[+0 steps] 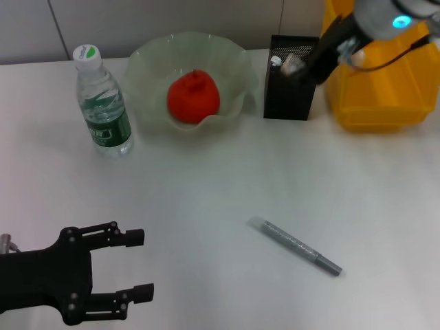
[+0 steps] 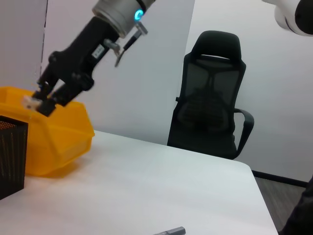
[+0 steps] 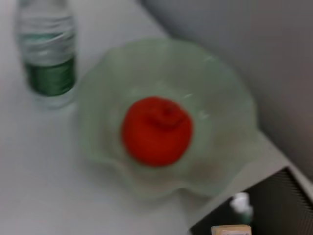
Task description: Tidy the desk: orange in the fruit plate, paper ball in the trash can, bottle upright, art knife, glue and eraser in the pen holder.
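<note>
Mostly done: red-orange round orange (image 1: pixel 194 96) sits in ruffled pale-green glass fruit plate (image 1: pixel 148 65), clear green-label bottle (image 1: pixel 103 103) upright beside it. Right gripper (image 1: pixel 297 66) pinches small beige eraser (image 1: pixel 292 64) over tall black mesh pen holder (image 1: pixel 289 103); a white-capped item already inside. Grey art knife (image 1: pixel 299 246) remains on white desk (image 1: pixel 206 185). Yellow plastic trash can (image 1: pixel 385 82) contents hidden. Left gripper (image 1: pixel 134 265) idle, fingers spread.
</note>
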{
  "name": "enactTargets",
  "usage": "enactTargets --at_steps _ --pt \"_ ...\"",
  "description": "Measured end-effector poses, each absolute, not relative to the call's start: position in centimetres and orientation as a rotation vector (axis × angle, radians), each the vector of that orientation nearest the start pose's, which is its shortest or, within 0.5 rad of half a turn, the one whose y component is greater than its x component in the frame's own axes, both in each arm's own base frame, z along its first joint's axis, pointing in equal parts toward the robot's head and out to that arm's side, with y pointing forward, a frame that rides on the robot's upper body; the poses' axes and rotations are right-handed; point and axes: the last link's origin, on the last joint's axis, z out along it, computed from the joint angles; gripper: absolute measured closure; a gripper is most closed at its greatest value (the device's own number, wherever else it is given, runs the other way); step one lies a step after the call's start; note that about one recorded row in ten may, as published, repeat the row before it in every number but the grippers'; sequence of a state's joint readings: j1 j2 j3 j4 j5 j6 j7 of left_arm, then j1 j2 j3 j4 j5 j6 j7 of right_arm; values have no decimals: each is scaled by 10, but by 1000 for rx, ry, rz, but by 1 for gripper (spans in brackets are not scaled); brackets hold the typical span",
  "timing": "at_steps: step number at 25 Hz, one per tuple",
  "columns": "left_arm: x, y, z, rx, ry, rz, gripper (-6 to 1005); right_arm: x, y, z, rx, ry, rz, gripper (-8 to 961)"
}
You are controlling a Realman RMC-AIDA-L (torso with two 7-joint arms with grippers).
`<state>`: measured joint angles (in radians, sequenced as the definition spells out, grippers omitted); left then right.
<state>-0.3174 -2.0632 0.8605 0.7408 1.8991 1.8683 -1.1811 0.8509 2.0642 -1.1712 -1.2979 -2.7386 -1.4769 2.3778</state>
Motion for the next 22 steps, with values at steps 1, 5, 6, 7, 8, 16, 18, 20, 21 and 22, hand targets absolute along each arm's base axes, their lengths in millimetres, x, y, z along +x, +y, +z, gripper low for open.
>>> enactTargets --at_steps 1,5,6,7,8,16,18,20,21,22 --pt "-276 245 6 -2951 -352 -858 217 126 427 50 -2473 544 -380 677" --pt "-276 245 6 -2951 -354 -858 217 146 442 55 -2426 578 -329 672" --pt "-276 245 6 -2951 -356 -858 217 150 444 54 -2419 584 -324 671" --pt "-276 245 6 -2952 -358 -858 217 150 444 54 -2419 584 -324 670" --pt "-276 245 6 -2952 -358 -858 217 155 448 54 -2411 586 -322 669" --pt "-276 245 6 -2952 -361 -859 217 167 458 44 -2410 535 -278 660" --pt "-276 245 6 -2952 -361 -859 216 169 460 44 -2402 523 -268 657" --pt "-276 245 6 -2953 -362 -859 216 170 462 43 -2392 513 -259 655" --pt "-276 245 6 -2953 -363 -859 216 171 463 43 -2389 513 -254 654" --pt "-276 245 6 -2953 -363 -860 216 172 464 42 -2385 514 -250 653"
